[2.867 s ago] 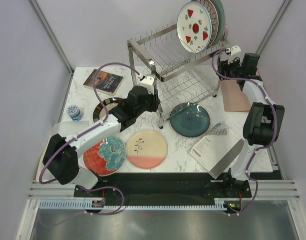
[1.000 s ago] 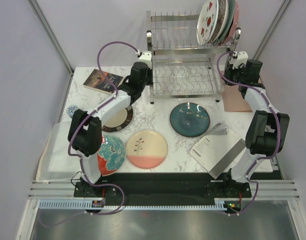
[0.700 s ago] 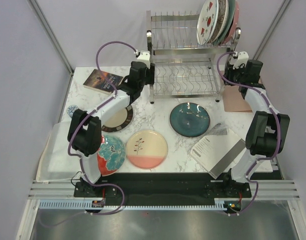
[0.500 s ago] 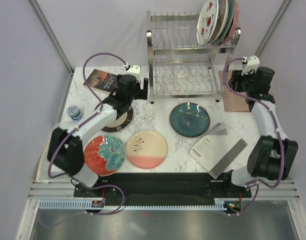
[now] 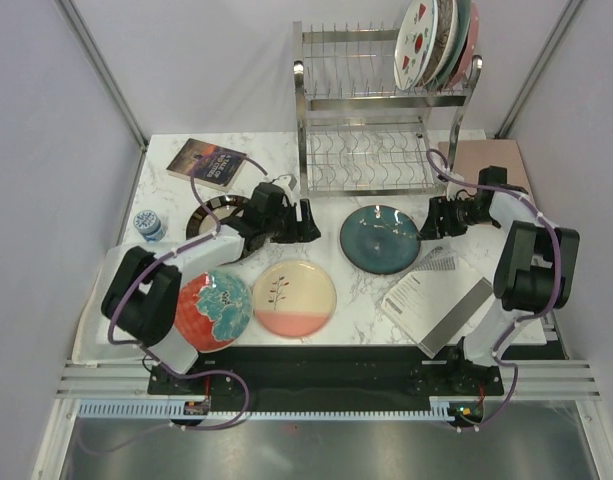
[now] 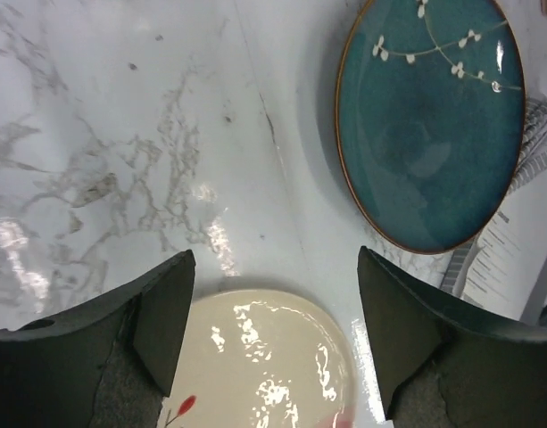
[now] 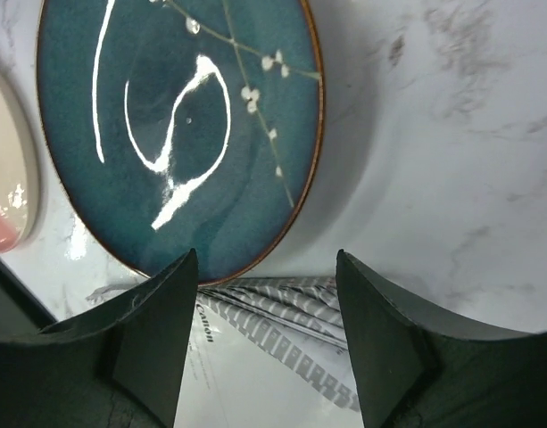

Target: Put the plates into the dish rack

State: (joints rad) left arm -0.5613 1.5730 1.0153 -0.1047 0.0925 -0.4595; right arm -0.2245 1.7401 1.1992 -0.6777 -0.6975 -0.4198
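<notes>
My left gripper [image 5: 308, 222] and right gripper [image 5: 433, 222] both gape empty. The dish rack [image 5: 381, 120] stands at the desk's [image 5: 361, 300] far edge, racked plates [image 5: 426, 45] upright top right. The teal plate [image 5: 380, 240] lies flat between the grippers, bare marble left of it. Half a second ago both grippers were farther back beside the rack. My left arm [image 5: 216, 243] hides part of the brown plate [image 5: 201, 215].

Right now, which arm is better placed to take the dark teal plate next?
Probably right: the right gripper hangs open right at the rim of the dark teal plate. The left gripper, also open, has bare table between it and the plate.
</notes>
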